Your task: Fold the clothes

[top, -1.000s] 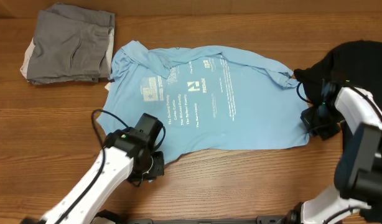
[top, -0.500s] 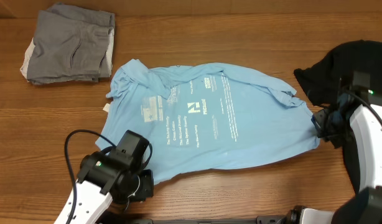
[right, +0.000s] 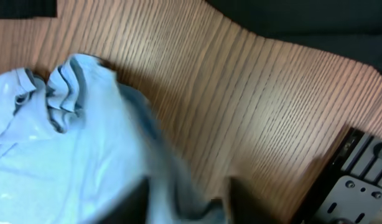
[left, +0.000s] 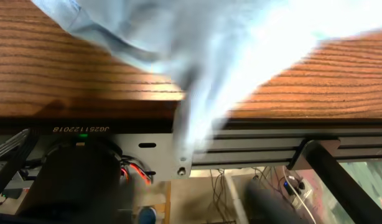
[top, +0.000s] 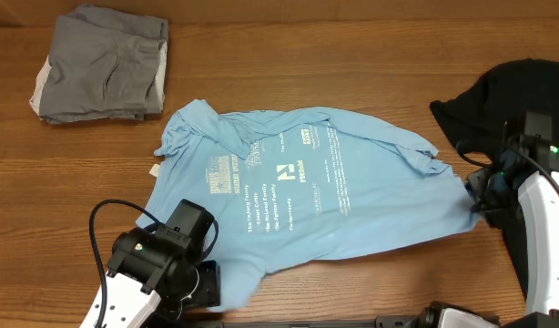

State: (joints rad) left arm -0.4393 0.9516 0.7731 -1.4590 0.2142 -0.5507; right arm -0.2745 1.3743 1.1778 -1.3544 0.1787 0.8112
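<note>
The light blue T-shirt (top: 316, 196) with white lettering lies spread on the table, its lower hem drawn to the front edge. My left gripper (top: 205, 284) is at that front edge by the shirt's lower left corner. In the blurred left wrist view its jaws (left: 178, 208) stand apart, open, with the cloth (left: 197, 93) hanging above them over the table edge. My right gripper (top: 472, 196) is at the shirt's right corner. It is open too, and blue cloth (right: 178, 180) lies loosely between its fingers (right: 132, 202). A black T-shirt (top: 507, 100) lies bunched at the right.
A folded grey garment (top: 102, 64) sits at the back left corner. The table's front edge and metal frame (left: 253, 146) are right under my left gripper. The black garment lies just behind my right arm.
Both grippers, shut on the shirt's corners before, have dragged it toward the front of the table and now stand open. The left arm has reached the table edge.
</note>
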